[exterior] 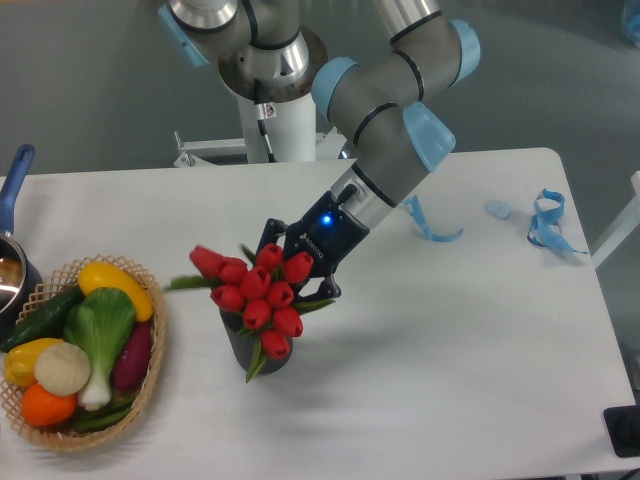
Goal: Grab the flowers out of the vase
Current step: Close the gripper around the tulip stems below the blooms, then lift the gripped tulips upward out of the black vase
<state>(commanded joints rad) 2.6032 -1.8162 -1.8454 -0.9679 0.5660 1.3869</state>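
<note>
Red and closed in bud, about ten tulips make up the flowers, their green leaves and stems standing in the one dark grey cylindrical vase on the white desk, just right of a woven wicker basket of vegetables. My gripper sits right behind the bunch, above the vase. The blooms partly hide my fingers, so I cannot tell whether they are closed on the stems.
</note>
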